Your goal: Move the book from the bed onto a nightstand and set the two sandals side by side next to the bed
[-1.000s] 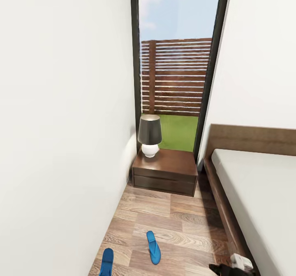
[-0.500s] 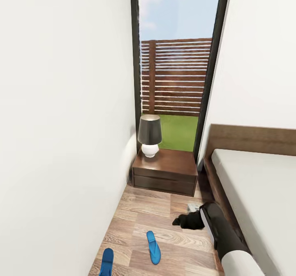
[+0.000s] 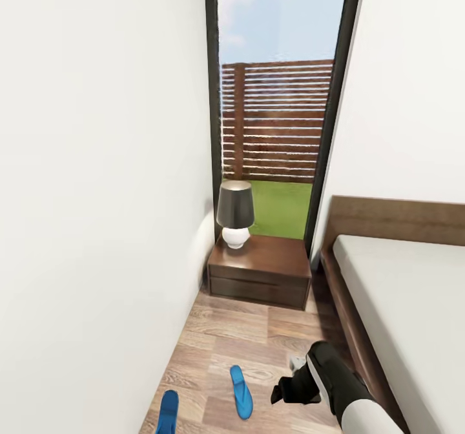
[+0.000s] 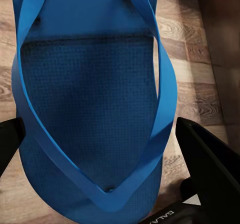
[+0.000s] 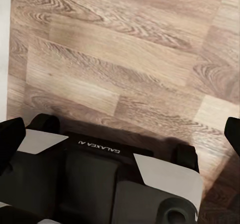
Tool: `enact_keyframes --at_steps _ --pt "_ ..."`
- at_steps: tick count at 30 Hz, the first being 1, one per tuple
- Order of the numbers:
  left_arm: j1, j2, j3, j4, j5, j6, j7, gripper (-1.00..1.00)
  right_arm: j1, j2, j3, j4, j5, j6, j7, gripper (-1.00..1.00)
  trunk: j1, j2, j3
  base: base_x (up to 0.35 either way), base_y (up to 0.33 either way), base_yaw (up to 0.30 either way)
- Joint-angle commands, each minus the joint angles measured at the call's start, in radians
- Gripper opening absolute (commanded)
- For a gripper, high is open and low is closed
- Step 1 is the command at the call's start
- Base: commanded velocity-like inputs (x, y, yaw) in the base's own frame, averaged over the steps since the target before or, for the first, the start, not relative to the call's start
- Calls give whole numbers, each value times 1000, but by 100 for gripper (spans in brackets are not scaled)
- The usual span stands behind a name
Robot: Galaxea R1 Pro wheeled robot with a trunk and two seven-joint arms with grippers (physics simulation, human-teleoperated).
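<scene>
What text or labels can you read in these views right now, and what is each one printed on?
"GALAXEA AI": white lettering on the black body of the right gripper, right wrist view.
"GALA...": the same kind of lettering, cut off at the picture's edge, on the left gripper body, left wrist view; the rest cannot be read.
No lettering is visible on the sandals, lamp or nightstand.

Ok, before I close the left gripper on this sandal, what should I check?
1. Left gripper open, a finger on each side of the sandal: ok.
2. Fingers low enough to grip it: cannot tell.
3. Right gripper open, empty, over bare floor: ok.
4. Pair side by side beside the bed: not ok; the near-bed sandal and the wall-side sandal lie apart.
5. Nightstand has room beside the lamp: ok.
</scene>
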Motion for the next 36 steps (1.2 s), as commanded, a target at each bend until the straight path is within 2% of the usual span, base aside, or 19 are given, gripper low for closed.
enact_keyframes --at_steps 1,7,18,20,22,23,24,25,26,29,31,36 --pt "-1 0 9 1 -10 -6 -1 -100 -1 1 -7 -1 11 3 8 100 0 -1 -1 263 0 0" --pt "-1 0 9 1 -10 -6 -1 -100 -1 -2 -7 -1 11 2 8 100 0 -1 -1 197 0 0" --pt "-1 -8 9 -7 -10 -16 -7 -100 -1 -3 -7 -1 11 1 8 100 0 -1 -1 14 0 0" --pt "-2 -24 9 -46 -10 -18 -14 -100 -1 -3 -7 -1 11 1 8 100 0 -1 -1 0 0 0" --pt "-4 -57 8 -101 -10 -15 -15 -100 -1 -3 -7 -1 11 2 8 100 0 -1 -1 0 0 0" --pt "-6 -114 7 -189 -11 18 -16 -100 -1 -3 -7 -1 11 2 8 100 0 -1 -1 0 0 0" --pt "-7 -137 7 -227 -12 45 -17 -100 -1 -3 -7 -1 11 2 8 100 0 -1 -1 0 0 0" --pt "-8 -147 7 -246 -12 61 -17 -100 -1 -3 -7 -1 11 1 8 100 0 -1 -1 0 0 0" --pt "-9 -179 6 -345 -12 144 -18 -100 -1 -3 -7 -1 11 2 9 100 0 -1 -1 0 0 0" --pt "-9 -197 6 -447 -10 196 -20 -100 -1 -3 -7 -1 11 2 10 100 0 -1 -1 0 0 0" --pt "-10 -201 6 -479 -10 205 -21 -100 -1 -3 -7 -1 11 1 10 100 0 -1 -1 0 0 0" --pt "-10 -204 5 -496 -10 210 -19 -100 -1 -3 -7 -1 11 2 8 100 0 -1 -1 0 0 0"
